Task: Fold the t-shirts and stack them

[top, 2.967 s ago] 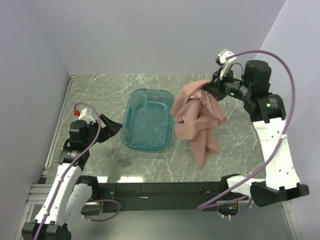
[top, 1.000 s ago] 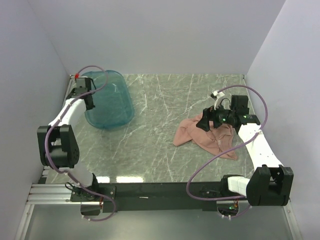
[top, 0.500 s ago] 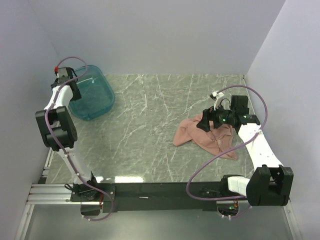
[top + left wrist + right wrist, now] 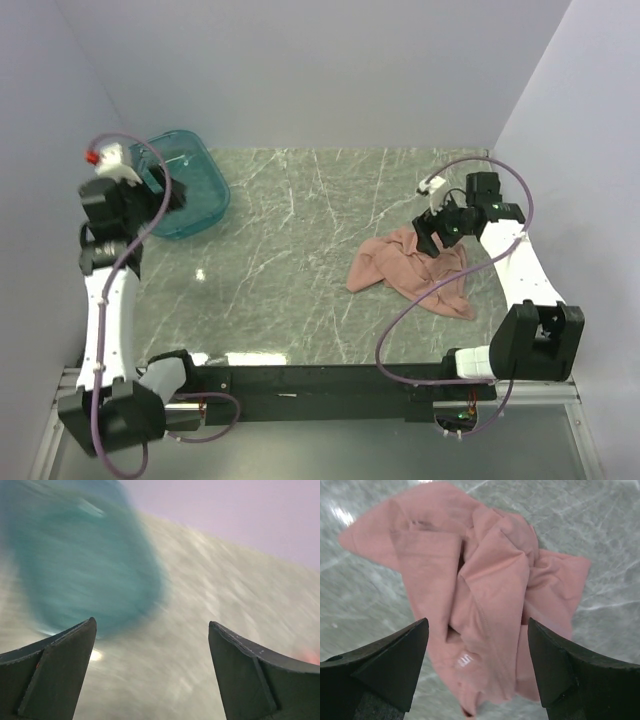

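One dusty-pink t-shirt [image 4: 408, 270] lies crumpled in a heap on the marble table, right of centre. In the right wrist view the t-shirt [image 4: 485, 575] fills the middle, with small white text on a fold near its lower edge. My right gripper [image 4: 436, 236] hovers over the shirt's far right part. In its own view the right gripper [image 4: 478, 621] is open, its dark fingers apart on either side of the cloth and holding none of it. My left gripper [image 4: 166, 196] is at the far left, and in the blurred wrist view the left gripper [image 4: 151, 623] is open and empty.
A translucent teal tub [image 4: 190, 185] rests upright in the table's far left corner, just beyond the left gripper, and appears as the smeared tub [image 4: 85, 565]. Grey walls close the table on the left, back and right. The arm bases sit on a black rail [image 4: 320, 380] at the near edge.
The left gripper has opened and let go of the tub, which went from tilted up to resting in the far left corner; that arm pulled back. The right gripper shifted slightly toward the far right.
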Motion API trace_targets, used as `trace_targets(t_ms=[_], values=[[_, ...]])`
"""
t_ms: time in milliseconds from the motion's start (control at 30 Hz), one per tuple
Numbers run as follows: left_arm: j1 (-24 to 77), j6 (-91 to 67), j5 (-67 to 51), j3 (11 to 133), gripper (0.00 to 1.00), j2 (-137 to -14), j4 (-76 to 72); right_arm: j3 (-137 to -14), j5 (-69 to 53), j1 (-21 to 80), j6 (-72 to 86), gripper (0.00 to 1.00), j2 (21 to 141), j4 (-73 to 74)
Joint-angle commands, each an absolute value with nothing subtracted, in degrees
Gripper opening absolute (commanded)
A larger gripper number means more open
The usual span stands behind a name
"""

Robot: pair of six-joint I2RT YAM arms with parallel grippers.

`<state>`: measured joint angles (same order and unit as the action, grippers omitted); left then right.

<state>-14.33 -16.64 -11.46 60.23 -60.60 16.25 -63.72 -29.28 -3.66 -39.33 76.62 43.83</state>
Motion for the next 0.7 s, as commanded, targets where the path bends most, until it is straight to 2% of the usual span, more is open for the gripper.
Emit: trace_targets(t_ms=[0, 167, 467, 567, 600, 633, 667], values=[[-9.87, -24.33, -34.27, 50.29, 0.99, -58.9, 12.48, -66.97, -26.21, 2.16, -52.99, 0.86, 78.39, 51.33], [5.94, -28.73, -30.07, 41.15, 0.97, -53.89, 10.47, -68.2, -15.31, 10.28, -47.39, 0.85, 83.57, 44.31], [14.67, -45.08, -24.62, 24.62, 0.97, -44.65, -2.1, -71.01, -0.97, 13.8, -33.93, 0.77, 95.35, 35.42], [16.08, -45.97, -23.38, 23.64, 0.97, -44.82, -2.2, -72.5, -0.26, 13.89, -31.21, 0.66, 97.55, 35.59], [16.34, -46.14, -23.12, 23.64, 0.97, -45.09, -2.37, -73.38, -0.35, 13.8, -30.85, 0.56, 97.99, 36.03], [16.78, -46.14, -23.12, 23.73, 0.96, -46.04, -2.72, -73.65, -0.61, 13.8, -30.15, 0.5, 97.65, 36.21], [17.92, -46.32, -23.03, 23.82, 0.95, -46.58, -3.25, -73.91, -1.4, 13.8, -29.71, 0.37, 96.43, 36.12]])
